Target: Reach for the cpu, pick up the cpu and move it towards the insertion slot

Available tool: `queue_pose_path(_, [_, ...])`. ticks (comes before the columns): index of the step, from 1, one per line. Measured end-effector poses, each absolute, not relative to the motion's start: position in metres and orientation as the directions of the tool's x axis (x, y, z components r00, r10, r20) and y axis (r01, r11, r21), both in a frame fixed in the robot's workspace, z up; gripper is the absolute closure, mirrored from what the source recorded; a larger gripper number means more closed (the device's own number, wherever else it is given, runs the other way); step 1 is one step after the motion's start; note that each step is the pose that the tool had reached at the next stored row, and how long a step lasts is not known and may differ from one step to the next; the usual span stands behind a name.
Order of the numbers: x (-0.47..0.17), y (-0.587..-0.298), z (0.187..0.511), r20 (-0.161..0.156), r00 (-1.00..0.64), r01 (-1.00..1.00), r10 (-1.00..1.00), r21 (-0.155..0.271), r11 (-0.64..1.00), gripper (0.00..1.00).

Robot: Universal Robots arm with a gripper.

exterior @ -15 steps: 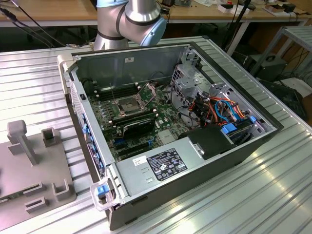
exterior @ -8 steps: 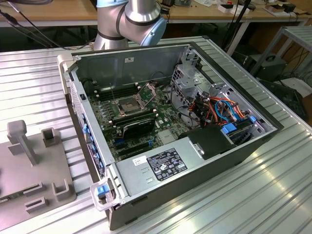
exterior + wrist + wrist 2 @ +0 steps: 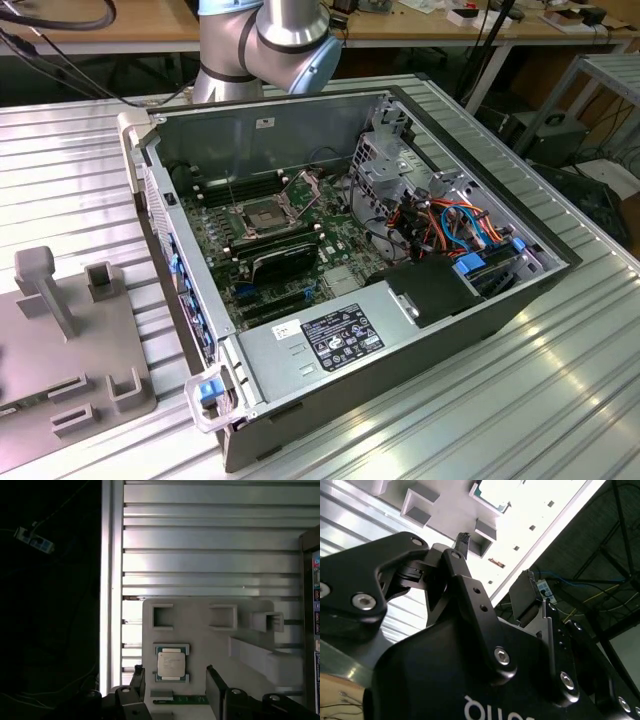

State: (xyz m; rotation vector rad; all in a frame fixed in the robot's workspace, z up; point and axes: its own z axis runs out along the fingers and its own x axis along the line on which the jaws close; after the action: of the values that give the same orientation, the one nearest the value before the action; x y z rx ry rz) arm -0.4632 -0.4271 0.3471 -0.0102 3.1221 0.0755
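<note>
The cpu (image 3: 171, 663), a small pale square chip, lies flat in a square pocket of the grey fixture plate (image 3: 200, 640). In the first wrist view my gripper (image 3: 177, 685) is open above it, one black finger (image 3: 138, 677) on each side of the chip, with nothing held. The second wrist view shows the gripper (image 3: 495, 567) from behind, with the cpu (image 3: 487, 492) beyond its fingertips. The insertion slot (image 3: 262, 215), a metal-framed socket with a dark centre and its bracket raised, sits on the motherboard inside the open computer case (image 3: 480, 300).
The fixture plate (image 3: 60, 340) lies on the ribbed aluminium table (image 3: 560, 400) at the exterior view's left and carries raised blocks and an upright post (image 3: 45, 285). The case's wall (image 3: 307, 620) stands beside it. A black ribbed module (image 3: 285, 258) lies next to the socket.
</note>
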Motion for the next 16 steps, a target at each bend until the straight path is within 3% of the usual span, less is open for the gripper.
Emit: queue_pose_path(16, [-0.463,-0.438,0.319,-0.018,-1.000,-0.007,-0.006,0.043,0.999,0.40])
